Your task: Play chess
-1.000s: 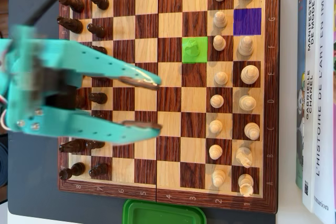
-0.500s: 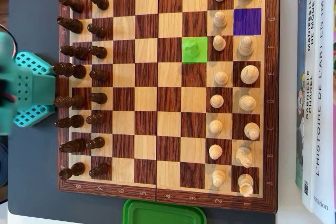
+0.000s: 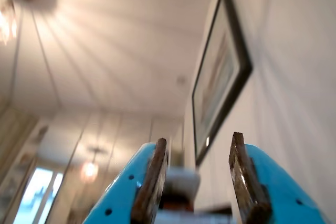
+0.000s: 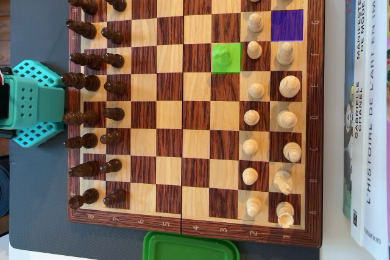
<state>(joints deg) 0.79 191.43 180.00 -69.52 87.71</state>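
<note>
Pointing up at the ceiling in the wrist view, the claw stands moderately open: two blue fingers with dark worn pads, a clear gap between them, nothing gripped and nothing touched. Behind the gap a blurred pale object and the edge of a framed picture on the wall show.

Arm base: teal housing, parked at the left edge of the counter in the overhead view, just beside the dark side of the board. The claw itself cannot be made out in that view.

Chessboard: wooden, folding, lying flat mid-counter.

- Dark pieces: two files along the board's left side, all apparently on their home squares.
- Light pieces: ranged along the right side.
- Green-highlighted square, upper middle of the board, carrying the light knight; a purple-highlighted empty square sits toward the upper right corner, among the light pieces.

Handling judgement, knight: likely light, rigid turned wood, smooth and a little slippery, narrow-based and easily toppled. Best taken low on the body just above the base, pads square to it, with gentle closing. Neighbouring pawn stands just beside it; clearance is tight.

Books: stacked along the right edge. Green lid: bottom edge.
</note>
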